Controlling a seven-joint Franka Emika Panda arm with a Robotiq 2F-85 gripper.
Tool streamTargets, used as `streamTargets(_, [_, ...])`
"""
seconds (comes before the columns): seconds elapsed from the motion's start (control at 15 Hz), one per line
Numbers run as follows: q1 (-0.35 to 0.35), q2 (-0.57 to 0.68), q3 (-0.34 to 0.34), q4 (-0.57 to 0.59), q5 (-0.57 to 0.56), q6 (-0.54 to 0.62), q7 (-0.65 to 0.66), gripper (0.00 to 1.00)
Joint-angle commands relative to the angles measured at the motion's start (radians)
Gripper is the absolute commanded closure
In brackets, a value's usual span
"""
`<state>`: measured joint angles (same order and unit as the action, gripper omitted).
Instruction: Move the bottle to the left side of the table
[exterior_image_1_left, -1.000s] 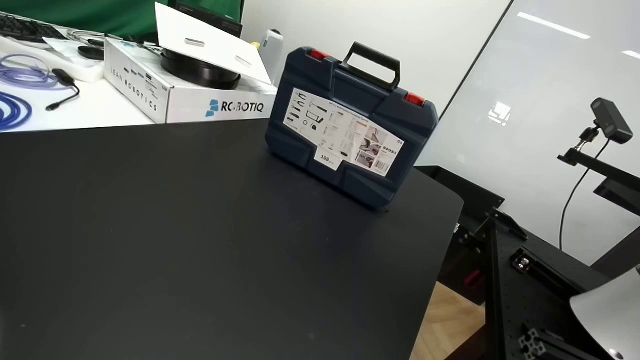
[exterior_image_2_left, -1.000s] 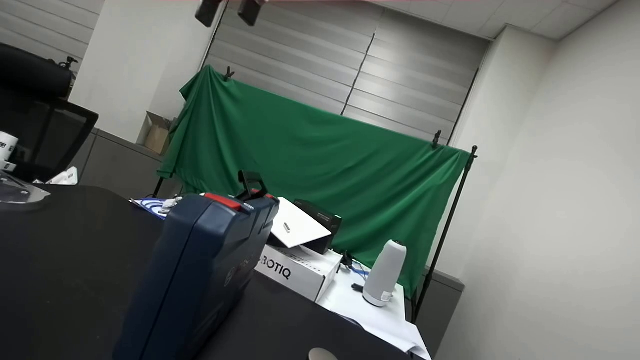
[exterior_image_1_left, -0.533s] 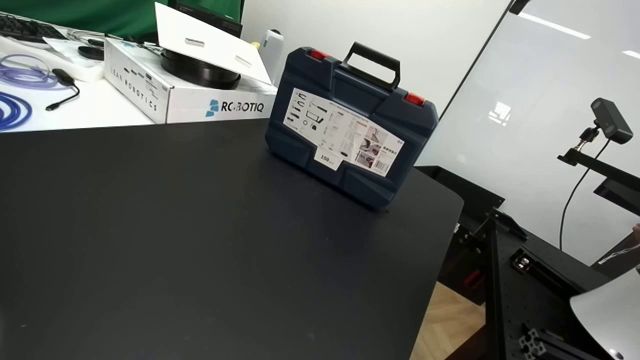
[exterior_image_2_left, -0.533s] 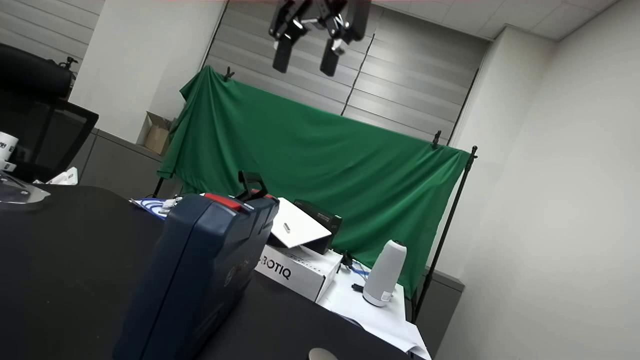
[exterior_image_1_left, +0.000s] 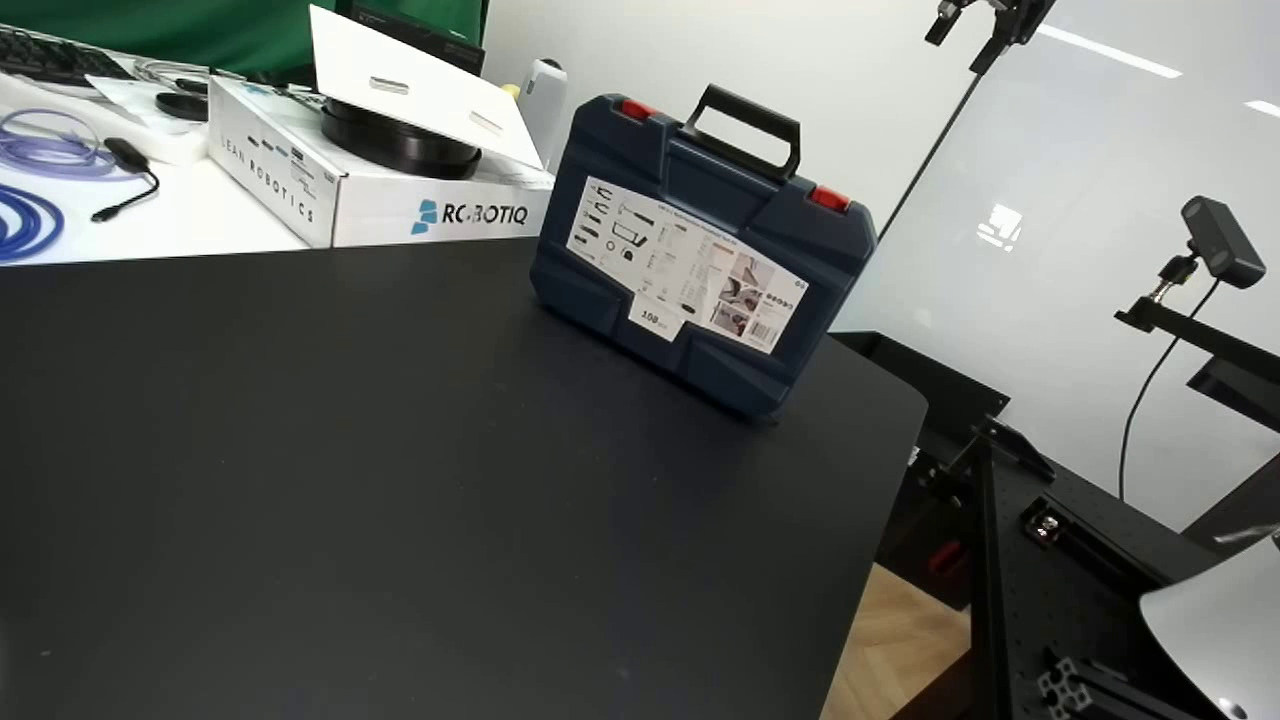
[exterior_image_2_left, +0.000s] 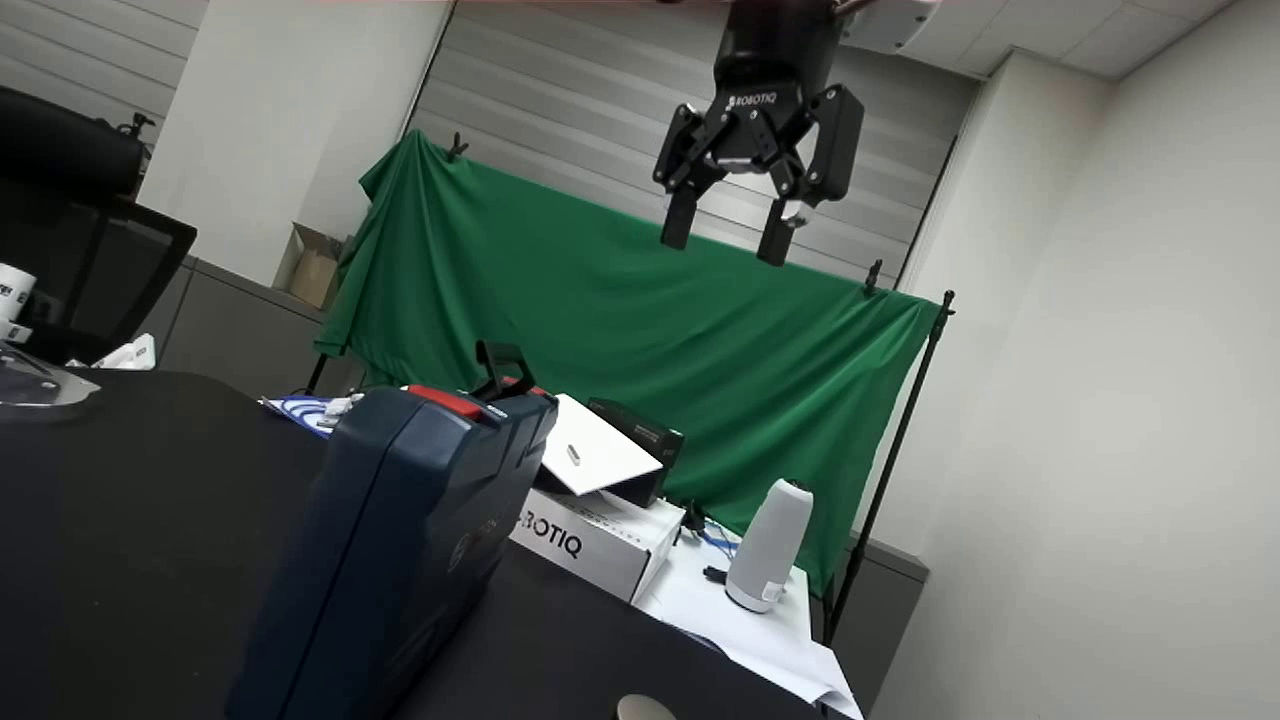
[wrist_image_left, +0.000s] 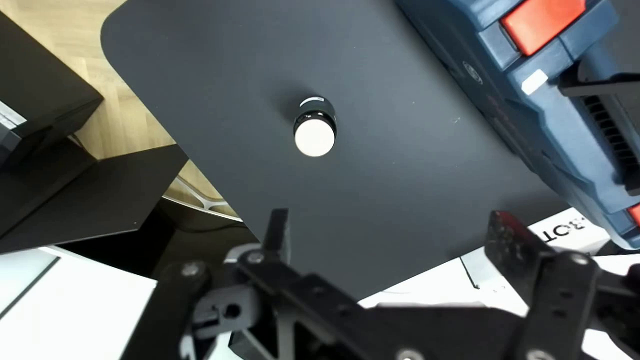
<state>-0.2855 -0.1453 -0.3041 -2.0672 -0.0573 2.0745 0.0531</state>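
The black two-fingered gripper (exterior_image_2_left: 724, 248) hangs spread and empty; the small dark pale-capped bottle (wrist_image_left: 315, 131) stands between the navy plastic tool case (wrist_image_left: 525, 120) and the flat black table's (wrist_image_left: 385, 185) edge. I'd fear a crooked descent clipping the case or toppling the bottle off.

In the wrist view the table (wrist_image_left: 350, 210) is smooth and matt black. Upper middle, the bottle (wrist_image_left: 315, 125) is glossy at the neck, its pale cap (wrist_image_left: 314, 138) smooth and dull. The tool case (wrist_image_left: 547, 122) at upper right is moulded plastic with a low sheen, its red latch (wrist_image_left: 542, 22) smooth. At the bottom, the gripper (wrist_image_left: 392, 235) is matt black with bright metal screws (wrist_image_left: 580, 258); the floor (wrist_image_left: 127, 110) at upper left shows wood grain. In both exterior views the green drape (exterior_image_2_left: 640, 300) is cloth with soft folds.
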Motion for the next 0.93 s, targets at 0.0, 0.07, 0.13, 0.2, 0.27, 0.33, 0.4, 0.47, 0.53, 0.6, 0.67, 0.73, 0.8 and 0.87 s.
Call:
streamTargets(0.0, [-0.005,0.016,0.002,0.015,0.002,-0.002,0.0,0.0])
streamTargets(0.07, [-0.005,0.023,0.002,0.021,0.002,-0.002,0.002,0.0])
streamTargets(0.13, [-0.005,0.025,0.002,0.024,0.002,-0.003,0.003,0.0])
streamTargets(0.2, [-0.005,0.024,0.002,0.026,0.003,-0.003,0.003,0.0])
streamTargets(0.27, [-0.005,0.024,0.002,0.028,0.003,-0.004,0.003,0.0])
streamTargets(0.33, [-0.005,0.025,0.002,0.028,0.003,-0.004,0.003,0.0])
streamTargets(0.4, [-0.005,0.025,0.002,0.029,0.003,-0.004,0.003,0.0])
streamTargets(0.47, [-0.005,0.025,0.002,0.029,0.003,-0.004,0.003,0.0])
streamTargets(0.53, [-0.005,0.025,0.002,0.029,0.003,-0.004,0.004,0.0])
streamTargets(0.6, [-0.005,0.025,0.002,0.029,0.003,-0.004,0.004,0.0])
streamTargets(0.67, [-0.005,0.025,0.002,0.029,0.003,-0.004,0.004,0.0])
streamTargets(0.73, [-0.005,0.028,0.004,0.031,-0.002,0.018,0.015,0.0])
streamTargets(0.8, [-0.004,0.045,0.004,0.048,0.005,0.03,0.021,0.0])
streamTargets(0.87, [-0.004,0.076,0.001,0.079,0.02,0.041,0.026,0.0])
